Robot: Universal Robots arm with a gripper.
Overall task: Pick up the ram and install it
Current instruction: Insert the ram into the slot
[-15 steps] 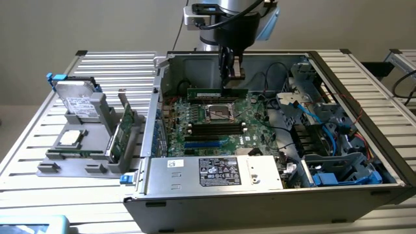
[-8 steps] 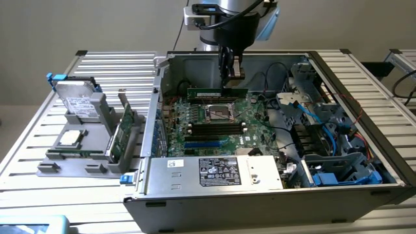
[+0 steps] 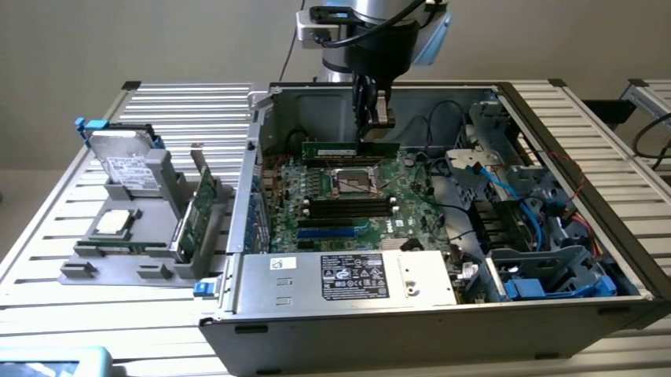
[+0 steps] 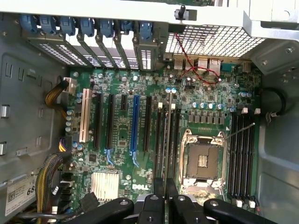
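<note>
Above motherboard [image 3: 314, 188], hand [image 3: 375, 126] grips ram [image 3: 346, 149]; long axis level, along slots [image 3: 346, 206]

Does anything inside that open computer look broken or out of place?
Nothing looks broken or spilled. The one part out of place is the ram, a green stick gripped by the tool and hanging above the motherboard rather than seated in a slot.
</note>
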